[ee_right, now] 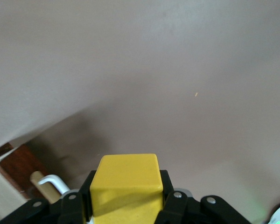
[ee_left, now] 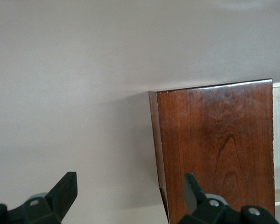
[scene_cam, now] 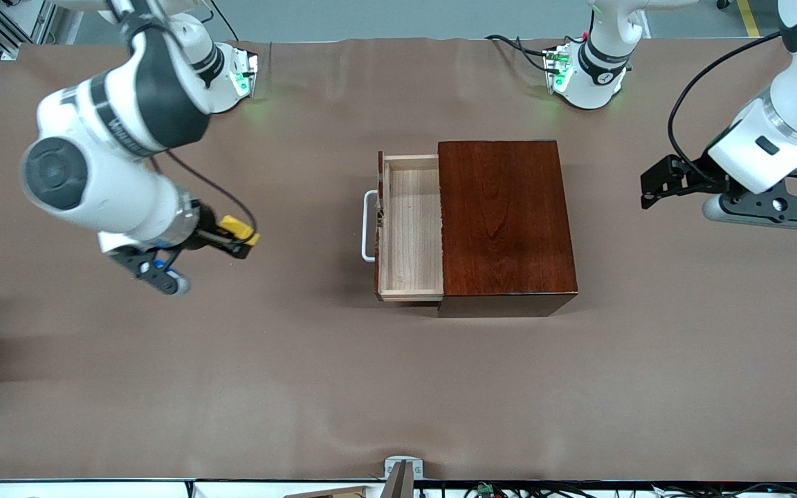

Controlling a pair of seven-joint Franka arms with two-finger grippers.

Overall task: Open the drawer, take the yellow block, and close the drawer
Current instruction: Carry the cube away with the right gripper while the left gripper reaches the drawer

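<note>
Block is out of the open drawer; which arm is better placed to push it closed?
Probably the left: left gripper hangs open and empty beside the cabinet, while right gripper holds the yellow block. Drawer faces the right arm, though.

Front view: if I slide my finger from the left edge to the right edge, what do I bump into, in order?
Right gripper holding the yellow block → white handle → open drawer → cabinet → left gripper, open, waiting over the table.
</note>
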